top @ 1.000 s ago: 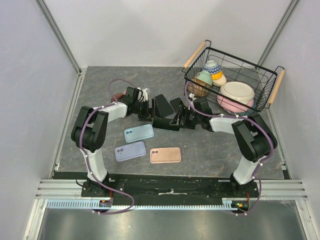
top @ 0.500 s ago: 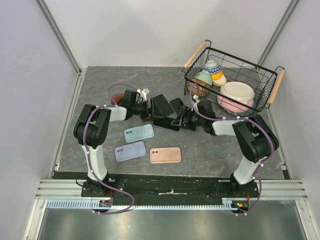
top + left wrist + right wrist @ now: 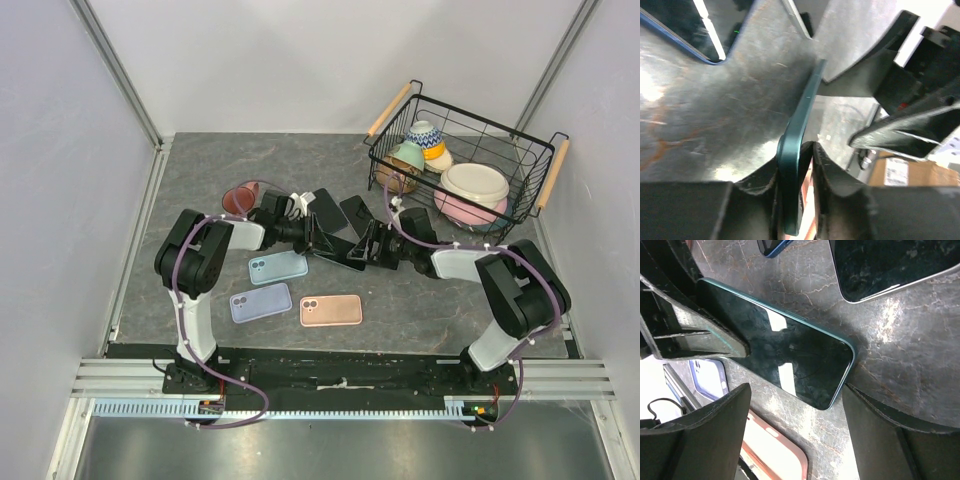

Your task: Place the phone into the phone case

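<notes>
A dark teal phone lies glass up on the grey table between my two grippers. My left gripper is shut on its left end. In the left wrist view the phone runs edge-on out from between the left gripper. My right gripper is open at the other end. In the right wrist view the phone ends just between the spread tips of the right gripper. A light blue case, a lavender case and a pink case lie nearer the arm bases.
Two other dark phones lie just behind the grippers. A wire basket of bowls stands at the back right. A reddish-brown bowl sits behind the left arm. The pink case is close under the right gripper.
The left gripper has moved right and shut on the teal phone's end. The phone has turned and shifted slightly. The right gripper stays open at its other end.
</notes>
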